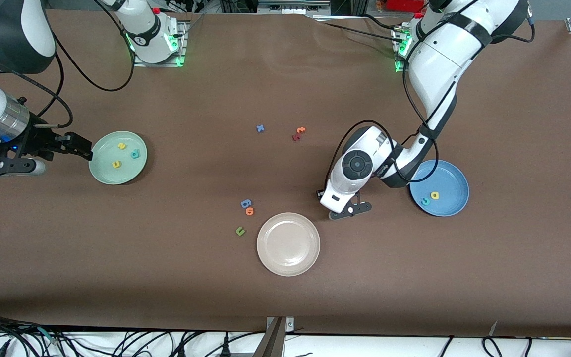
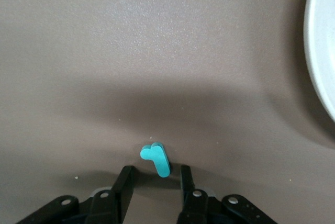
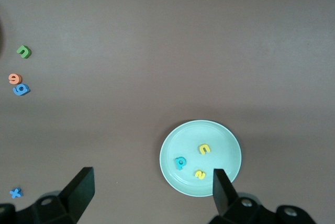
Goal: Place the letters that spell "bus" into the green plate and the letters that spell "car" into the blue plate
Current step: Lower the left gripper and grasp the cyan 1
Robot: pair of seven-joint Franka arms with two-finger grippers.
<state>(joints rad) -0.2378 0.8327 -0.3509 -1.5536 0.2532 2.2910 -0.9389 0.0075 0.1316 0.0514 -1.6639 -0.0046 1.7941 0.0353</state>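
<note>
Green plate (image 1: pixel 98 171), middle left of the front view, holds teal "b" (image 1: pixel 135 154), yellow "u" (image 1: pixel 116 164), yellow "s" (image 1: pixel 122 146). Blue plate (image 1: pixel 451 174), middle right, holds teal "c" (image 1: pixel 425 201), yellow "a" (image 1: pixel 434 195). Teal "r" (image 2: pixel 157 158), apparently flat on the table, lies low-centre in the left wrist view.

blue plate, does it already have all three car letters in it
No, the blue plate holds only a yellow letter and a teal letter.

free: bare table round teal "r" (image 2: pixel 156 158) | obstacle: cream-beige plate (image 1: pixel 288 244) at 8 o'clock of left gripper (image 1: pixel 349 210)
</note>
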